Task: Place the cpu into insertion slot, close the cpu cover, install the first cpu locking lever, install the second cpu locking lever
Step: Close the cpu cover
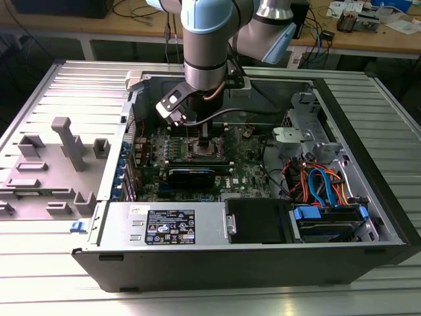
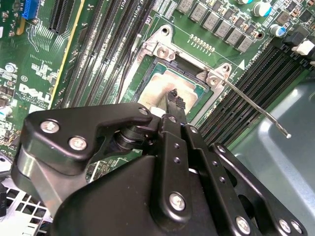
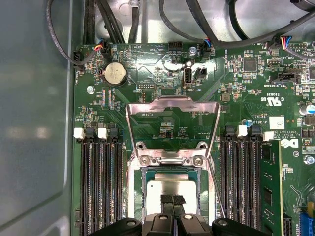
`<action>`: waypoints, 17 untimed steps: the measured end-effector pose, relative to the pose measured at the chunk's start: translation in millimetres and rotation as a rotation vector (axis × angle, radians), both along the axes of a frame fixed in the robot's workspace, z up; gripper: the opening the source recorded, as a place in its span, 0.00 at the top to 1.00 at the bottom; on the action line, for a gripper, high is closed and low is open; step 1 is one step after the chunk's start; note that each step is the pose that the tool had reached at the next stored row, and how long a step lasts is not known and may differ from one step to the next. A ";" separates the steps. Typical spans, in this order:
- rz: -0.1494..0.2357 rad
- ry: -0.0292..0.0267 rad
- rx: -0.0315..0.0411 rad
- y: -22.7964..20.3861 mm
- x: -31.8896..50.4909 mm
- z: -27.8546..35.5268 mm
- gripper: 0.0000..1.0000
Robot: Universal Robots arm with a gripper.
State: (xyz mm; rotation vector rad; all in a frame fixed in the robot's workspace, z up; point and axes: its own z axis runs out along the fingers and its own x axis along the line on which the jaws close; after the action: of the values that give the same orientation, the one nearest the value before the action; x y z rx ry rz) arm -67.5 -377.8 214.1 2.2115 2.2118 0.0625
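The cpu (image 3: 170, 188), a silvery square chip, lies flat in the insertion slot (image 3: 135, 196), whose metal rim frames it; both wrist views show it, here again as the cpu (image 2: 160, 88). My gripper (image 3: 173, 200) hovers right over the chip with its two black fingertips pressed together and nothing between them. The cpu cover (image 3: 172, 102) is swung open, tilted back beyond the socket toward the coin battery. One thin locking lever (image 2: 256, 109) juts out unlatched beside the socket. In the exterior view the gripper (image 1: 204, 141) reaches down into the open computer case.
Long black memory slots (image 3: 101, 182) flank the socket on both sides. A coin battery (image 3: 114, 73) and cables lie past the cover. The exterior view shows a black card (image 1: 191, 174), the power supply (image 1: 168, 227), drive cables (image 1: 322, 187) and a grey fixture (image 1: 59, 164).
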 end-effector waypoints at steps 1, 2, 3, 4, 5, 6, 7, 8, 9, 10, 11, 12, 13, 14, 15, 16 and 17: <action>0.000 0.0000 0.0000 -0.1 0.0 0.5 0.89; 0.000 0.0001 -0.0002 -0.1 -0.1 0.9 0.89; 0.000 0.0001 -0.0002 -0.1 -0.1 1.7 0.89; 0.000 0.0001 -0.0006 -0.1 0.0 3.3 0.89; 0.000 0.0000 -0.0012 -0.1 0.0 6.2 0.89; 0.000 0.0000 -0.0016 -0.1 0.0 9.4 0.89; 0.000 0.0000 -0.0023 -0.1 0.0 12.3 0.89; 0.000 0.0001 -0.0028 -0.1 -0.1 14.6 0.89; 0.000 0.0001 -0.0034 -0.1 0.0 18.2 0.89; 0.000 0.0000 -0.0038 -0.1 0.0 20.3 0.89; 0.000 0.0000 -0.0040 -0.1 0.0 22.5 0.89; 0.000 0.0000 -0.0045 -0.1 0.0 26.0 0.89; 0.000 0.0001 -0.0053 -0.1 0.0 28.8 0.89; 0.000 0.0000 -0.0061 -0.1 0.0 30.9 0.89; 0.000 0.0000 -0.0074 -0.1 0.0 33.7 0.89; 0.000 0.0001 -0.0081 -0.1 0.0 35.9 0.89; 0.000 0.0000 -0.0092 -0.1 0.0 39.8 0.89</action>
State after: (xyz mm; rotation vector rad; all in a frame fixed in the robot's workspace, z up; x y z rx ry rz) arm -67.5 -377.9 253.9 2.2069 2.2075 0.0523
